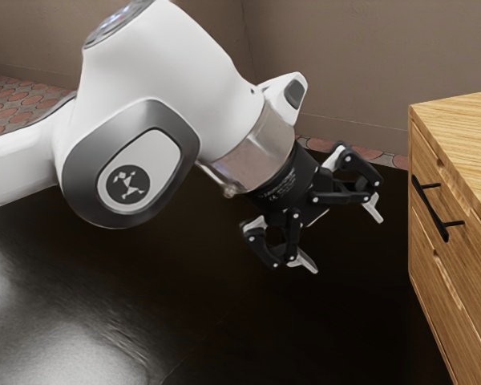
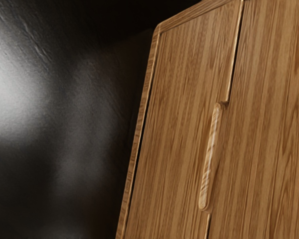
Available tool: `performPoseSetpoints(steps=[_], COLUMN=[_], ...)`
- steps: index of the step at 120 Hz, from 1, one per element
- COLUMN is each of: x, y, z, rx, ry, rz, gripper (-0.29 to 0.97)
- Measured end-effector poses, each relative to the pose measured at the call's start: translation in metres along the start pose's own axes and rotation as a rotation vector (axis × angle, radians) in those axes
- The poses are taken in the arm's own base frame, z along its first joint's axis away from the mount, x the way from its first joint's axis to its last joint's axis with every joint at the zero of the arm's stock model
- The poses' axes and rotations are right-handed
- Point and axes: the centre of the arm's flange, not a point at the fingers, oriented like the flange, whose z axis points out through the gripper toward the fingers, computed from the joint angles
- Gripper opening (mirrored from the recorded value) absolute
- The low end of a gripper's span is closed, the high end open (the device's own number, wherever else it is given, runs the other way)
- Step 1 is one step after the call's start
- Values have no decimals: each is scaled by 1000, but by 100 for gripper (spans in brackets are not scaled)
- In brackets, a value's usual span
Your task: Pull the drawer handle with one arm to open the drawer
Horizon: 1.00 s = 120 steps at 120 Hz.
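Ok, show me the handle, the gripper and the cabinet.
handle [image 1: 430, 208], exterior view, middle of the black bar.
gripper [image 1: 341, 238], exterior view, midway between the open jaws.
cabinet [image 1: 465, 128], exterior view, bare wooden top.

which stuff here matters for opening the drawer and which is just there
For the job: handle, cabinet, gripper with jaws open.
Just there: table, wall, tiled floor.

One wooden cabinet [image 1: 445, 289]; one black handle [image 1: 430, 208]; one arm [image 1: 168, 96]; one gripper [image 1: 340, 237], two fingers [image 1: 373, 207].
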Motion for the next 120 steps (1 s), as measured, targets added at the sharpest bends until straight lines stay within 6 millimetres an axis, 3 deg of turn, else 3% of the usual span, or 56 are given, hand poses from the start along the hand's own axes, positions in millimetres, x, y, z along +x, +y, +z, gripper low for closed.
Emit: performPoseSetpoints(steps=[45,76,120], x=[-9,-4,0], y=[2,22,38], z=[1,8,32], rx=[-7,-16,-16], ry=[0,25,40], rz=[51,90,119], gripper=[68,68,68])
